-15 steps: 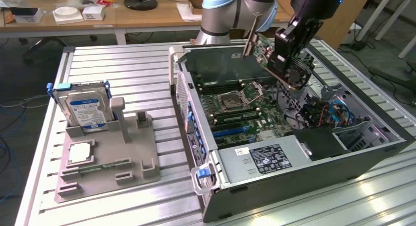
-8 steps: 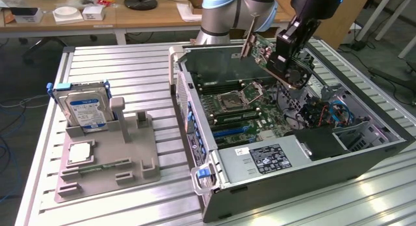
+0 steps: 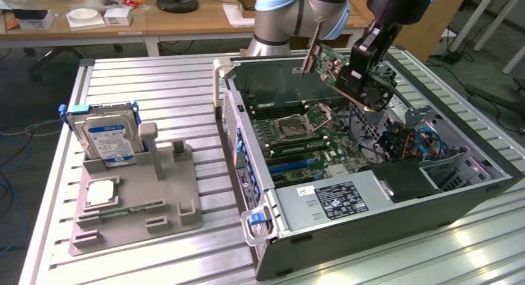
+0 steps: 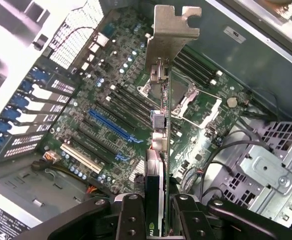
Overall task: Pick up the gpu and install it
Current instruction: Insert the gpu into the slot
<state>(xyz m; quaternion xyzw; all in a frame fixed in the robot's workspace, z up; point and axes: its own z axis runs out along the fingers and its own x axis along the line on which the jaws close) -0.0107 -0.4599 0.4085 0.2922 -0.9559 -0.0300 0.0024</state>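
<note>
Holds the gpu (image 3: 328,58), clamped in the closed hand (image 4: 158,215), tilted above the motherboard (image 3: 308,134), not yet seated: pickup done, install pending, probably needing it levelled over the motherboard's blue slot (image 4: 111,125).

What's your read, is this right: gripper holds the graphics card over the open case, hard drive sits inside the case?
Wrong on the hard drive: the exterior view shows it standing in the grey holder on the table, to that view's left of the case. The gripper does hold the graphics card over the open case.
</note>
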